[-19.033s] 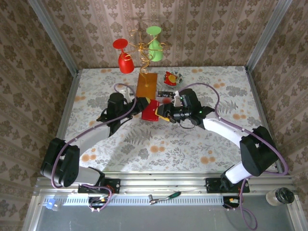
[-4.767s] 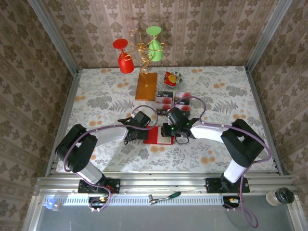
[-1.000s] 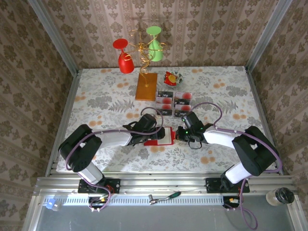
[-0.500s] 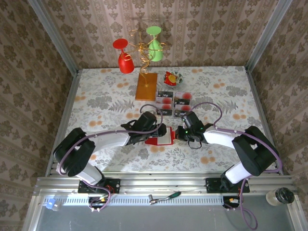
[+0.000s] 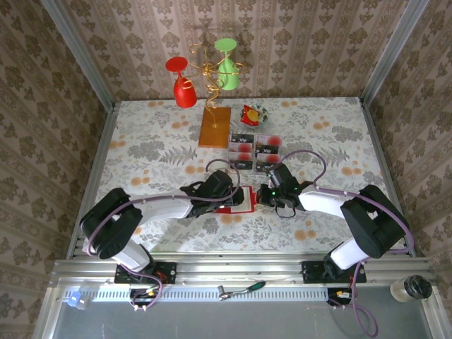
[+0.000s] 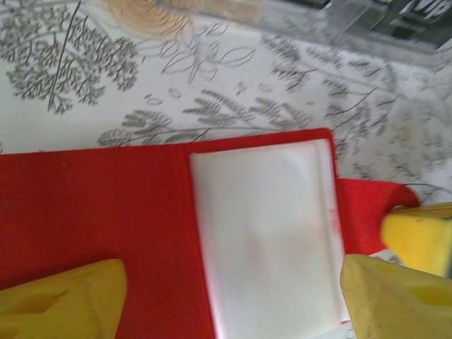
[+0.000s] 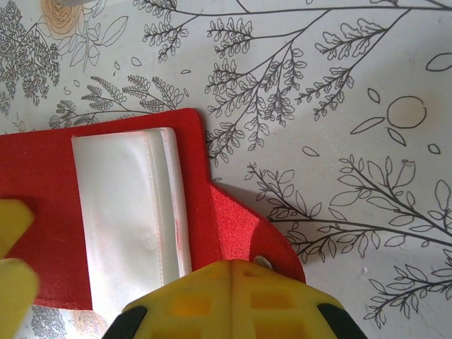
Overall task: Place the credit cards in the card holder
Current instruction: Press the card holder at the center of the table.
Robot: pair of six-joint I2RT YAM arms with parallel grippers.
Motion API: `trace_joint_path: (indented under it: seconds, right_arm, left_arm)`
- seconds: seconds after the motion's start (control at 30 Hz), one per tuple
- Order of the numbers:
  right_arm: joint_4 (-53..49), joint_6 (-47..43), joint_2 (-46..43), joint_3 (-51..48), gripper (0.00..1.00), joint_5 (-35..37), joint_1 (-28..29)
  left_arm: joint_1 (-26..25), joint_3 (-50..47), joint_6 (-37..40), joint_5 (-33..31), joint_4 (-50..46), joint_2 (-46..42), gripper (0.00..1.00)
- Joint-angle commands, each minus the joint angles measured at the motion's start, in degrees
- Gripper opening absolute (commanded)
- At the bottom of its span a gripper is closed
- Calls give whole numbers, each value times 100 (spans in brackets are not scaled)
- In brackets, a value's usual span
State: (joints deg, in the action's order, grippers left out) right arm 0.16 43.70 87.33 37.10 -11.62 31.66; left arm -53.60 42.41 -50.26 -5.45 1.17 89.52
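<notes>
While the card holder lies open on the counter, its clear pocket looks plain white. Left pincer gapes wide over it, gripping nothing. Right pincer is closed tight, tips on the flap at three o'clock, pinch or press I can't tell. From above: four credit cards at twelve o'clock, apart.

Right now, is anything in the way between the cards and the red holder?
No loose thing lies on the tablecloth between the credit cards and the card holder. Only the robot's own grippers crowd the holder: the left gripper open over its clear pockets, the right gripper shut on its flap.
</notes>
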Motion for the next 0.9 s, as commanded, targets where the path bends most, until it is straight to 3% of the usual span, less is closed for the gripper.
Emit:
trace_joint_path:
  seconds: [0.0, 0.43, 0.87]
  right_arm:
    - [-77, -4, -32, 231, 4, 16, -28]
    - [70, 27, 213, 75, 4, 228, -142]
    - [-438, -156, 138, 964, 5, -82, 191]
  left_arm:
    - [33, -137, 242, -180, 206, 190, 80]
    - [447, -185, 781, 136, 448, 440, 80]
    - [262, -184, 683, -105, 302, 204, 80]
